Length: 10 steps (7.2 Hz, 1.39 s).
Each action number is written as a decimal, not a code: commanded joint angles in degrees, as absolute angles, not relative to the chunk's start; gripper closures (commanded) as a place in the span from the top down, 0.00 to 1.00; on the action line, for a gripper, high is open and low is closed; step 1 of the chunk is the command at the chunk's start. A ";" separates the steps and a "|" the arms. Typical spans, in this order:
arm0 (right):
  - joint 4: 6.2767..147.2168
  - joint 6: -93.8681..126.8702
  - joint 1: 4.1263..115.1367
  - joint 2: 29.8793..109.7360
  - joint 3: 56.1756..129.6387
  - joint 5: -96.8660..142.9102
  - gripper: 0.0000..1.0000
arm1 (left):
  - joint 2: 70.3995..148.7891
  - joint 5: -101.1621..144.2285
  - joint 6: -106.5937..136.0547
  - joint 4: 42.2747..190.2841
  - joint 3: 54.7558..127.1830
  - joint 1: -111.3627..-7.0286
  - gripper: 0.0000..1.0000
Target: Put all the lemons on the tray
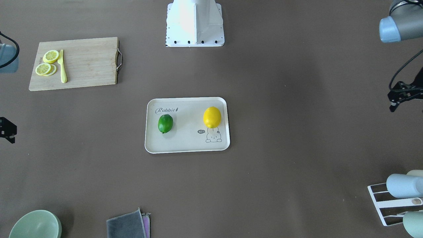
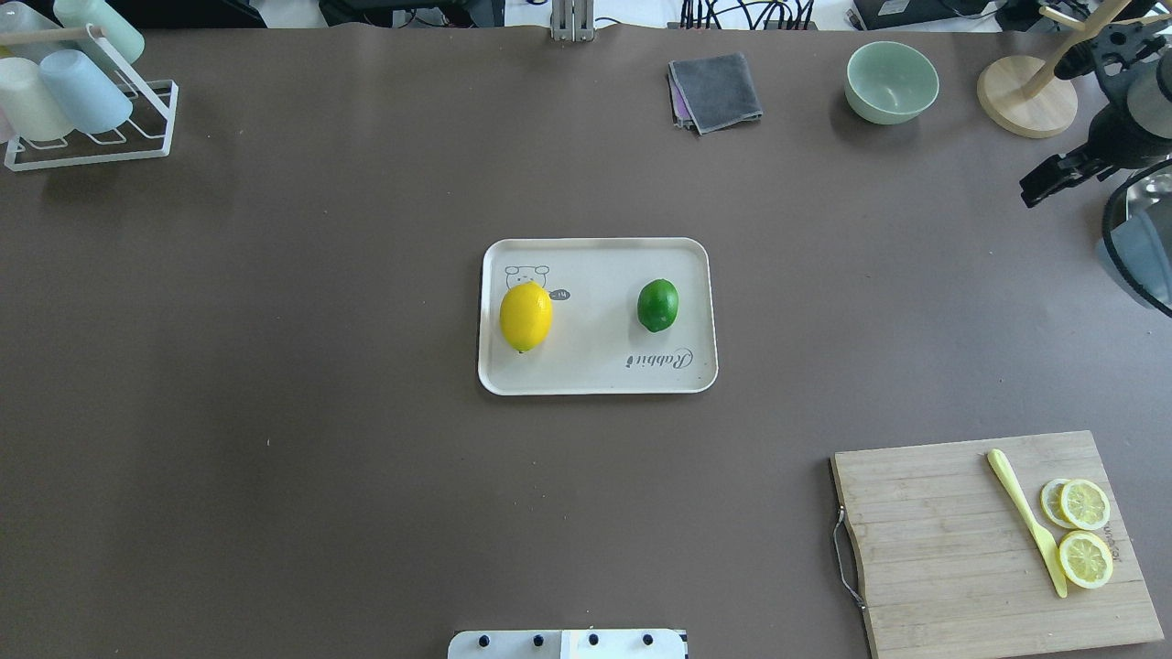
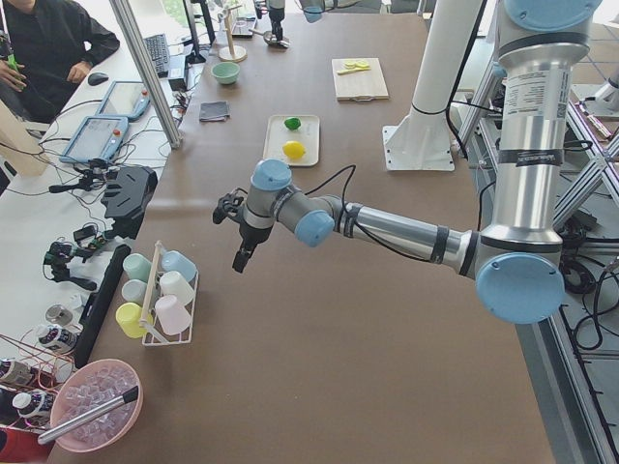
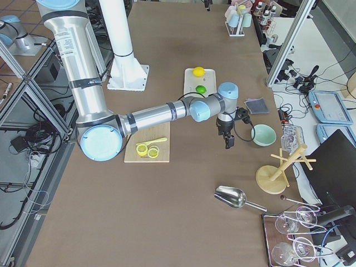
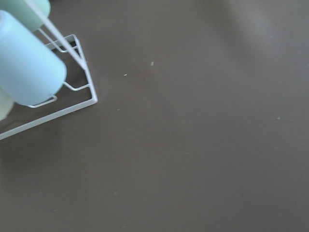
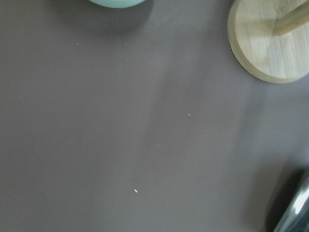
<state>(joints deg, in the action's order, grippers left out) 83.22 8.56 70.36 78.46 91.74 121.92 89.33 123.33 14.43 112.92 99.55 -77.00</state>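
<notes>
The yellow lemon (image 1: 211, 117) and the green lemon (image 1: 165, 123) both lie on the cream Rabbit tray (image 1: 187, 144) at the table's middle. They also show in the overhead view, the yellow lemon (image 2: 526, 316) on the tray's left and the green lemon (image 2: 657, 305) on its right. My left gripper (image 1: 392, 107) hangs far off near the cup rack, its fingers apart and empty. My right gripper (image 2: 1030, 194) hangs far off near the green bowl, its fingers apart and empty. Neither wrist view shows a lemon or the tray.
A wooden cutting board (image 2: 998, 545) holds lemon slices (image 2: 1084, 531) and a yellow knife (image 2: 1027, 517). A green bowl (image 2: 891, 82), a grey cloth (image 2: 715, 91) and a wooden stand (image 2: 1025, 108) are at the far edge. A cup rack (image 2: 87, 119) stands at the far left.
</notes>
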 commanded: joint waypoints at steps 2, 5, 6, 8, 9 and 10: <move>84.02 -12.18 84.86 89.19 90.10 129.45 1.00 | 85.78 130.95 0.88 105.31 98.00 -89.11 0.98; 86.13 -12.74 88.07 90.17 88.15 132.63 1.00 | 85.08 134.47 1.14 101.51 98.18 -89.65 0.98; 87.96 -12.66 88.07 90.09 89.02 134.45 1.00 | 85.34 134.47 1.14 101.43 97.65 -89.65 0.98; 88.85 -12.66 88.07 89.65 89.39 134.56 1.00 | 86.30 134.56 3.76 101.43 98.61 -89.65 0.98; 90.08 -12.66 88.07 89.39 89.73 134.65 1.00 | 86.31 134.47 6.56 101.60 99.40 -89.65 0.98; 90.35 -12.48 88.07 89.47 90.52 134.74 1.00 | 86.05 134.73 6.59 101.69 99.84 -89.65 0.98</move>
